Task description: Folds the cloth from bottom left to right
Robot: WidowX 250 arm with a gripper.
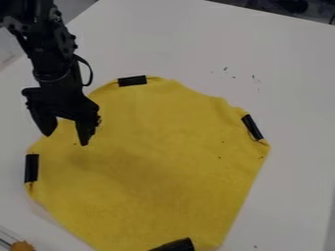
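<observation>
Hanging at upper left, my gripper (65,139) is spread wide; the cloth (150,162) lies on the bench (301,98), centre to bottom, probably light and limp, best pinched at its bottom-left edge.

A robotics lab is suggested by the jointed black arm (49,54) above the claw (65,140) and the plain white tabletop (288,78) beneath it.

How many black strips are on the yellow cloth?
4: a strip at the cloth's top, one at right, one at left, one at bottom. Folds may hide more.
</observation>
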